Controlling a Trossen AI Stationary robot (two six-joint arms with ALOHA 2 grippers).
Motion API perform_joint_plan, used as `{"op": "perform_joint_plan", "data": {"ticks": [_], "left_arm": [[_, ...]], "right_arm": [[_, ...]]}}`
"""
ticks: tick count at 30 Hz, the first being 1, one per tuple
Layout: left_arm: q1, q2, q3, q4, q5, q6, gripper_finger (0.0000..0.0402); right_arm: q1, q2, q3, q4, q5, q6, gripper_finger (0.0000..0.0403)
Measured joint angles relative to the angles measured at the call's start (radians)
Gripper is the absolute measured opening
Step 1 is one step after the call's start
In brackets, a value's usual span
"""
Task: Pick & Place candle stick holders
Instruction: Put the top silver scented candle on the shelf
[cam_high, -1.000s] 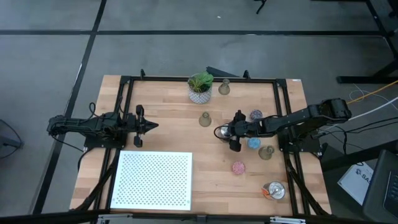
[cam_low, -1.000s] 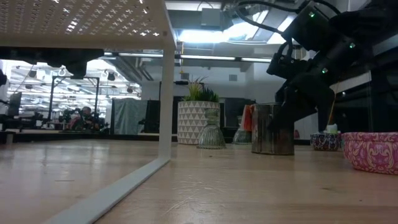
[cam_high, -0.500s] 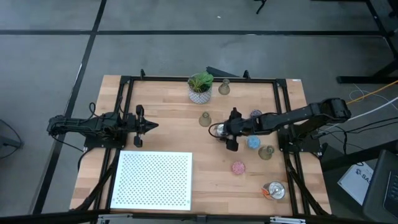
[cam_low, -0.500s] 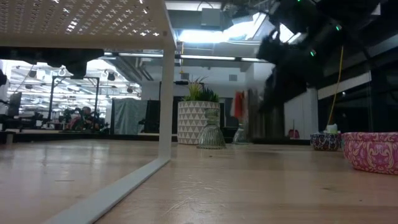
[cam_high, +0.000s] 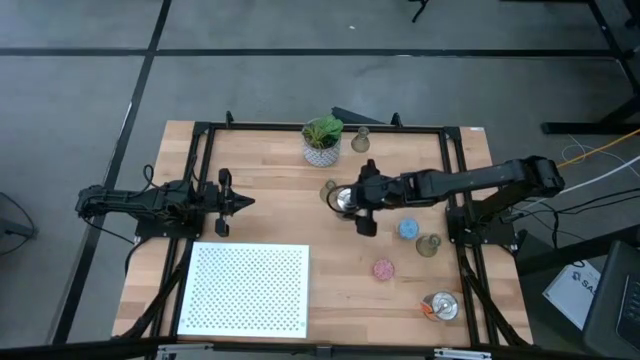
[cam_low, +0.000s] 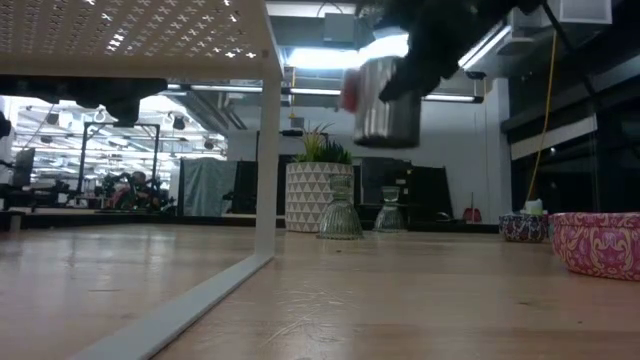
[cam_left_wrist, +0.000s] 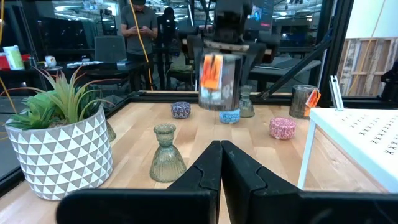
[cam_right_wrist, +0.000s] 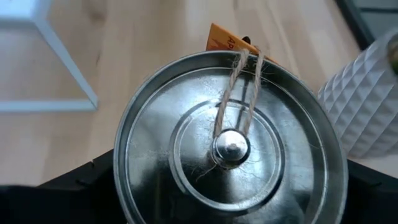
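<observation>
Overhead, table-level and two wrist views over one table (cam_high: 270, 215)

both arms are dark, slim and jointed, each ending in two black fingers (cam_left_wrist: 219, 168); black cables seem to trail behind the bases.

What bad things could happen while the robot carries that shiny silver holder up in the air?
1. The right gripper holds the silver holder high above the table; if the grip slips, it could fall and dent.
2. An olive-grey holder stands right beside the gripper in the high view, so a low swing might knock it over.
3. The plant is near too and could get bumped.
</observation>
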Motion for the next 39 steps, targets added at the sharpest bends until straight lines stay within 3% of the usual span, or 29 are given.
{"op": "perform_joint_plan", "data": {"ticks": [11, 23, 39], "left_arm": [[0.000, 0.000, 0.000, 0.000, 0.000, 0.000, 0.0004], [0.000, 0.000, 0.000, 0.000, 0.000, 0.000, 0.0004], [0.000, 0.000, 0.000, 0.000, 0.001, 0.000, 0.0004]], "right_arm": [[0.012, 0.000, 0.106, 0.054, -0.001, -0.035, 0.0358], [0.095, 0.006, 0.157, 0.191, -0.094, -0.126, 0.0358], [0.167, 0.199, 0.363, 0.136, -0.194, -0.121, 0.0358]]}}
